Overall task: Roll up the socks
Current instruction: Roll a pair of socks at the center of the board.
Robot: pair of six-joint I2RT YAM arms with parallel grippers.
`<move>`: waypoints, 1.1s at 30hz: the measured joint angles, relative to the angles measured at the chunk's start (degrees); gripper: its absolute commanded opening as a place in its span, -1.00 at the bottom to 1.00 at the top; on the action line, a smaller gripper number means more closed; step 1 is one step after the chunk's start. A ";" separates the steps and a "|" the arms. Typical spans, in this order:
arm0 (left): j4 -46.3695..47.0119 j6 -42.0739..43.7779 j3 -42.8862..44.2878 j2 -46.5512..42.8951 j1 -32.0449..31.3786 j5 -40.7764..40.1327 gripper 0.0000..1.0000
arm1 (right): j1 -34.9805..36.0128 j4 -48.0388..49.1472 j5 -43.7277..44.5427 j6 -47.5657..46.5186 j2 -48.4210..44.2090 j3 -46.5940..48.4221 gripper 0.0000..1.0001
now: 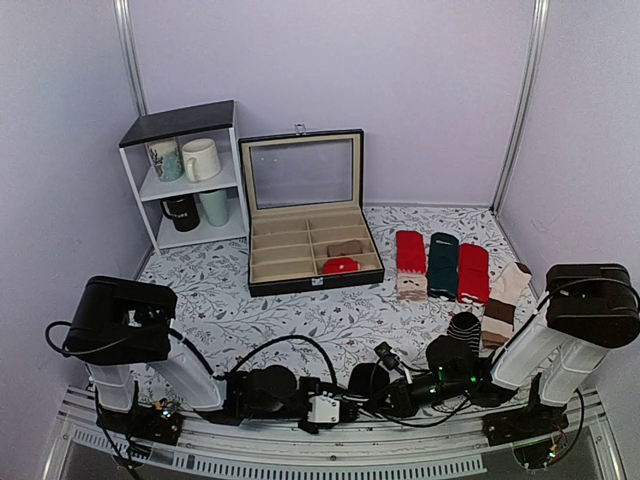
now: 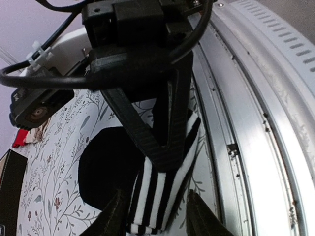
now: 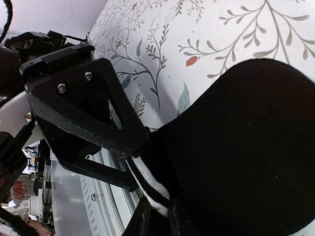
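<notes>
right gripper's fingers (image 3: pixel 93 128) pinch the socks (image 3: pixel 246 147) — cuff end

Pretty even, soft lighting from overhead, nothing harsh. Only faint shadows under the white shelf (image 1: pixel 186 175) toward 10 o'clock and inside the open compartment case (image 1: pixel 307 215). Slight barrel bend along the frame posts at the edges. Left wrist view: mushy up close, with a mild sheen on the metal rail (image 2: pixel 256 128) at 3 o'clock. Right wrist view: black sock (image 3: pixel 246 157) crushed to near-pure black, barely any weave visible, floral tablecloth (image 3: pixel 197 39) bright and a bit soft at 12.
</notes>
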 measured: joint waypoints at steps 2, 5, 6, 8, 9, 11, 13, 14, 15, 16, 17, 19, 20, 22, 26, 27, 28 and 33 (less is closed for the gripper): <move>0.07 0.07 0.85 1.18 -0.02 -0.07 -0.20 | -0.04 0.33 -0.17 0.11 0.17 -0.09 -0.76; 0.20 -0.04 1.62 1.92 -0.02 -0.35 -0.32 | -0.24 0.52 -0.55 0.11 0.28 -0.13 -0.76; -0.02 -0.11 1.95 2.10 -0.02 -0.55 -0.47 | -0.33 0.52 -0.81 0.11 0.28 -0.13 -0.76; -0.74 -0.31 2.51 2.34 -0.11 -0.85 -0.84 | -0.37 0.52 -0.96 0.11 0.31 -0.15 -0.76; -1.29 -0.44 2.62 2.40 -0.15 -0.92 -1.00 | -0.39 0.55 -0.98 0.11 0.35 -0.15 -0.76; -2.19 -0.79 2.78 2.47 -0.17 -0.70 -1.00 | -0.57 0.79 -1.20 0.11 0.55 -0.13 -0.76; -3.04 -1.31 3.13 2.23 -0.17 -0.61 -1.00 | -0.81 0.85 -1.31 0.09 0.63 -0.15 -0.73; -3.45 -1.75 3.23 2.10 -0.17 -0.61 -1.00 | -0.85 0.85 -1.31 0.09 0.63 -0.15 -0.68; -4.09 -2.27 3.37 1.90 -0.15 -0.59 -1.00 | -0.92 0.85 -1.31 0.07 0.61 -0.15 -0.61; -4.83 -3.02 3.52 1.66 -0.09 -0.48 -1.00 | -1.05 0.83 -1.38 -0.02 0.52 -0.15 -0.52; -5.92 -3.89 3.85 1.36 0.02 -0.15 -1.00 | -1.11 0.72 -1.46 -0.13 0.26 -0.17 -0.47; -8.35 -6.25 4.87 0.94 0.42 0.72 -1.00 | -1.11 -0.26 -1.16 -0.44 -1.44 -0.31 -0.37; -9.94 -7.74 5.57 0.61 0.72 1.22 -1.00 | -1.11 -1.49 -0.72 -0.72 -2.75 -0.35 -0.33; -13.33 -10.67 6.58 -0.42 1.38 2.38 -1.00 | -1.11 -5.31 1.14 -2.19 -6.69 -0.83 -0.23; -20.74 -16.28 8.59 -2.51 3.58 5.81 -1.00 | -1.09 -13.25 8.24 -7.67 -18.62 -3.06 -0.15; -22.29 -17.35 9.07 -2.82 4.39 6.80 -1.00 | -1.01 -14.45 9.97 -9.18 -21.57 -3.56 -0.13; -23.71 -18.38 9.62 -3.04 5.29 7.80 -1.00 | -0.55 -15.37 12.57 -10.91 -24.48 -3.96 -0.13; -28.76 -22.51 11.85 -3.19 9.53 12.94 -1.00 | 6.93 -16.28 23.56 -20.02 -31.61 -4.87 -0.11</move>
